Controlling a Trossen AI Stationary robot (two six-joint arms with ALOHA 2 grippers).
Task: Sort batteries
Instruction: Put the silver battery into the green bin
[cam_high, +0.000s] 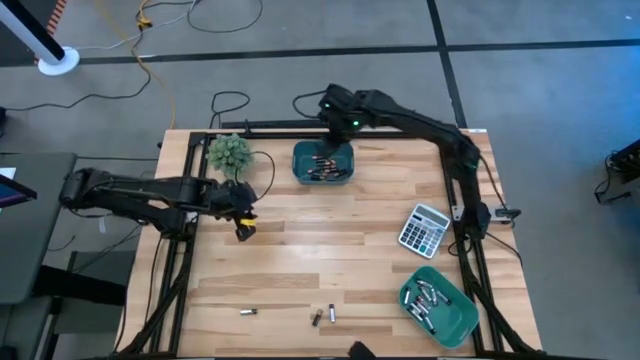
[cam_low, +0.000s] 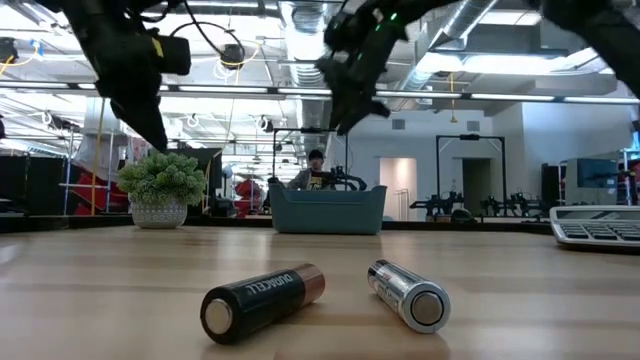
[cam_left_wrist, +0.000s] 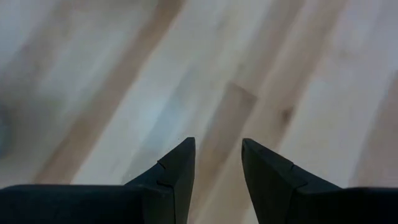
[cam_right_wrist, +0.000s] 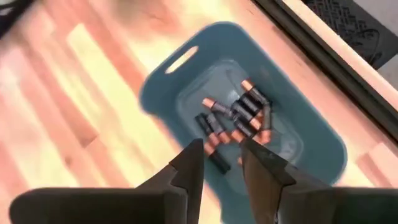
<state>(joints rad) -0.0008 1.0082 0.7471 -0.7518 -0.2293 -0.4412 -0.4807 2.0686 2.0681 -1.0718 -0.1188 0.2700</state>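
Spreading across most of the overhead picture, the wooden worktop carries everything, with a dark metal frame running along its far and side edges. The right arm reaches along the far edge, and its end effector hangs above the far bin, fingers parted with nothing between them. The left arm lies over the left side of the worktop, and its end effector hovers above bare wood, fingers apart and empty too. The far bin, a teal tub seen from the right wrist as, holds a heap of dark batteries with copper ends. A second teal bin sits at the near right corner with silvery batteries inside. Between the two bins, near the right edge, rests a grey-white calculator. A small potted plant stands at the far left, just beside the left arm. Three loose batteries lie near the front edge: a black one with a copper end and a silver one close together but apart, and another small one well off to their left.
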